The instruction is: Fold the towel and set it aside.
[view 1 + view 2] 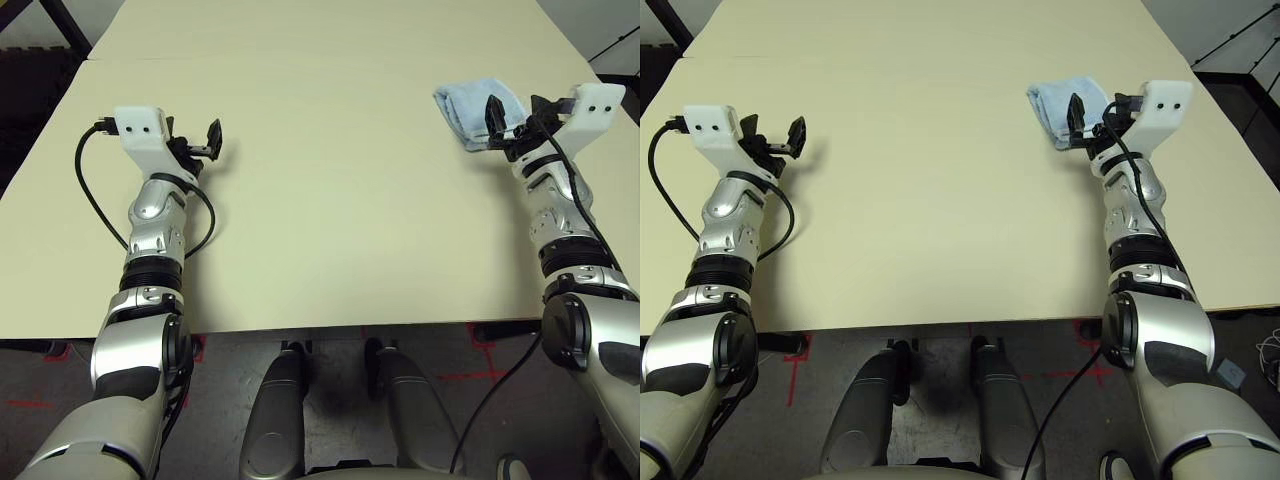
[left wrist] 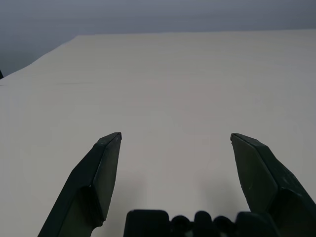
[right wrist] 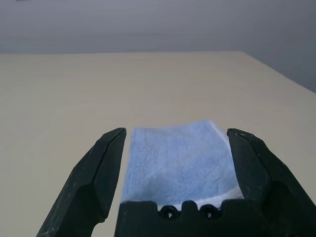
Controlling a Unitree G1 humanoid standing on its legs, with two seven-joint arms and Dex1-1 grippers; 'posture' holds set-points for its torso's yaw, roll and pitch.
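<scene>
Your towel [image 1: 477, 108] lies folded into a compact light blue bundle on the cream worktop [image 1: 340, 200], toward the far right corner and close to the right edge. It rests flat, with one folded edge facing the middle of the worktop.

Your right claw [image 1: 512, 118] hangs just above the near side of the towel. In the right wrist view the towel [image 3: 177, 158] sits in the gap between the two black fingers [image 3: 101, 168], and you can see the fingers spread wide with cloth visible between them but nothing pinched. The claw is fully apart and holds nothing. From the head views one black finger stands over the blue cloth while the other lies nearer the right edge, beside the white wrist housing [image 1: 592, 105].

Your left claw [image 1: 200, 145] is well apart from the towel, over the left side of the worktop, near the left edge. Its fingers [image 2: 101, 173] are likewise spread wide in the left wrist view, with bare worktop [image 2: 173, 98] between them and nothing gripped. A black cable [image 1: 95, 195] loops from its white wrist housing [image 1: 137, 125] back along the silver forearm.

Both forearms reach in over the near edge, one on each side, leaving the middle of the worktop between them.
</scene>
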